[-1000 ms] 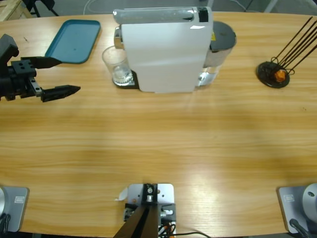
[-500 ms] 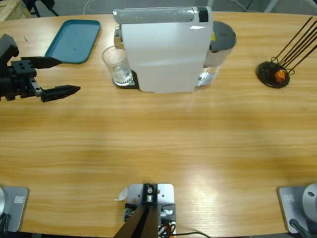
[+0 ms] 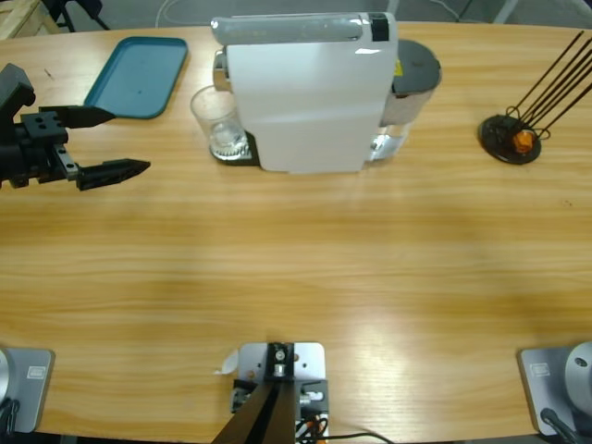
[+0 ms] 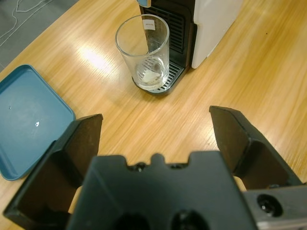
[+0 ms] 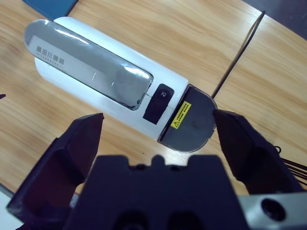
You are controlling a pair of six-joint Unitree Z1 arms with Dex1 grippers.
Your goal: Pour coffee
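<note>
A clear glass tumbler (image 3: 217,125) (image 4: 144,50) stands upright on the black drip grate (image 4: 170,76) of the white coffee machine (image 3: 305,92) (image 5: 96,67), under its spout. The glass's bottom looks clear; coffee is out of view. My left gripper (image 3: 129,141) (image 4: 156,117) hovers open and empty at the table's left edge, pointing at the glass from well short of it. My right gripper (image 5: 158,117) is open and empty, looking down on the machine's silver top from above; it does not show in the high view.
A teal tray (image 3: 139,76) (image 4: 24,115) lies at the back left, beside the left gripper. The machine's grey-lidded water tank (image 3: 416,65) (image 5: 189,127) sits at its right end. A black wire capsule stand (image 3: 511,139) holding an orange capsule is at the far right.
</note>
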